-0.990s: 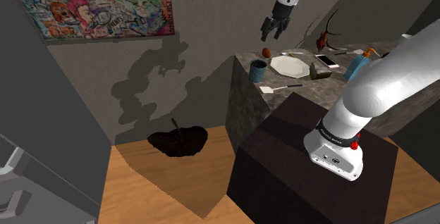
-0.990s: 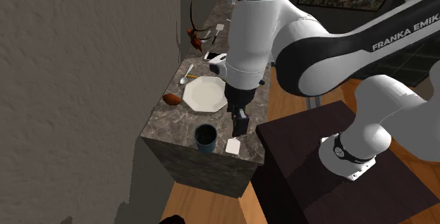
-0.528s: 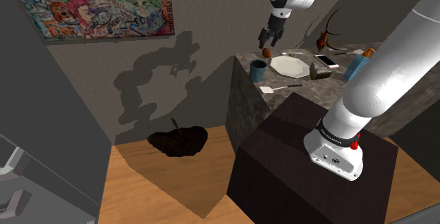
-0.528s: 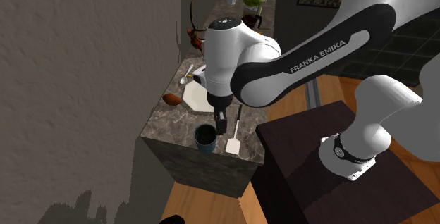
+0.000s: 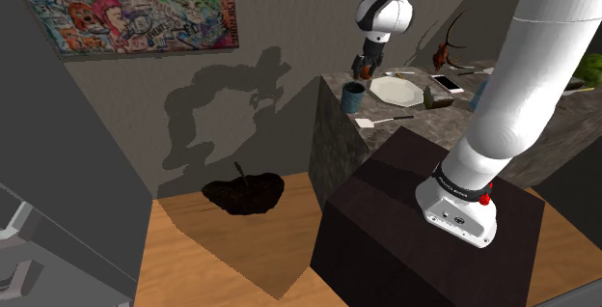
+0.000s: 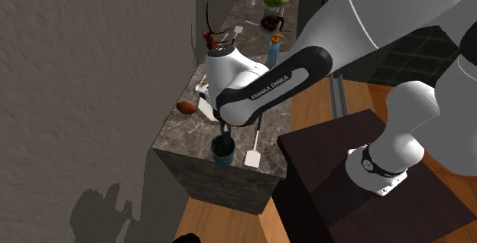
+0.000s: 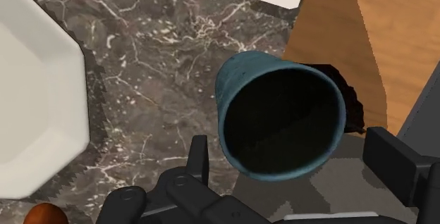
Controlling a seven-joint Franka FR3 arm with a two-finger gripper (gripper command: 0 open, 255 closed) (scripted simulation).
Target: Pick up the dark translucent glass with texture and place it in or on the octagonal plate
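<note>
The arm has dropped to the counter's corner; its jaws, spread wide, now flank the upright dark teal glass, which stands between them on the marble, near the white octagonal plate

Dark teal glass, white plate

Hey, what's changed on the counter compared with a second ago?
The arm swung down: the gripper dropped from high above the counter to just over the dark teal glass, its open fingers standing either side of the rim. Nothing has been grasped. The glass, the white octagonal plate, the spatula and the phone stayed where they were.
</note>
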